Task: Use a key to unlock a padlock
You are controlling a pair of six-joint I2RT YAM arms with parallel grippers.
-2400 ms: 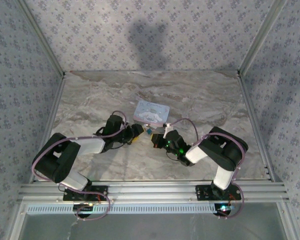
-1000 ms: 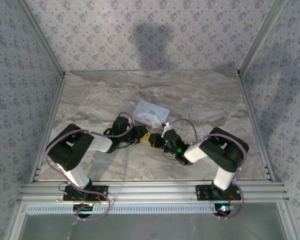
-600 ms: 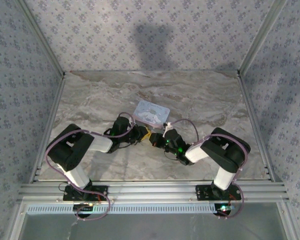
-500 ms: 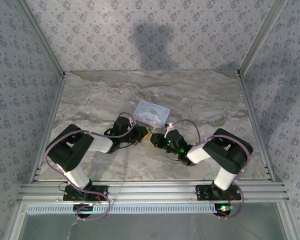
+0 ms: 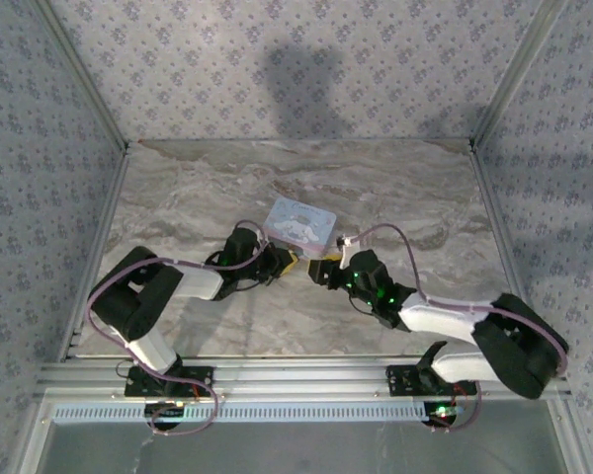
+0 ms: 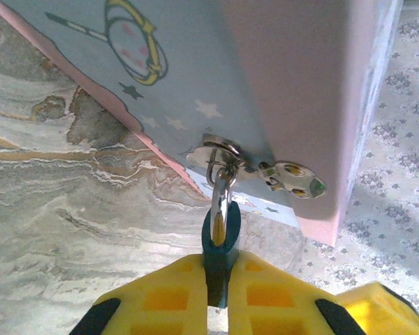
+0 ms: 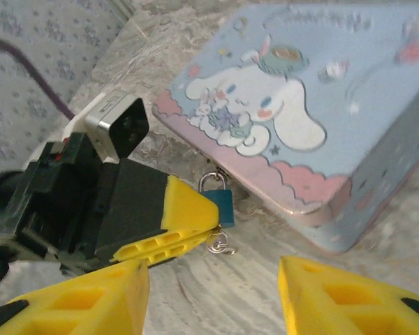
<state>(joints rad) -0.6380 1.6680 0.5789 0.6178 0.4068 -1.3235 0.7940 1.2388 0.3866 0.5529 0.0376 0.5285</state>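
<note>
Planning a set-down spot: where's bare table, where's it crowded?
Bare: table strip between tin and back wall; far-left and far-right corners. Crowded: just in front of the tin, where left gripper, padlock and right gripper meet.

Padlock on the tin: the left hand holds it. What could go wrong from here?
1. The left hand is shut on the padlock, whose shackle hangs in the clasp of the tin; a pull may drag the tin.
2. The open right hand would have to reach the small silvery ring beside the padlock, close to the left hand's fingers; the hands may collide.
</note>
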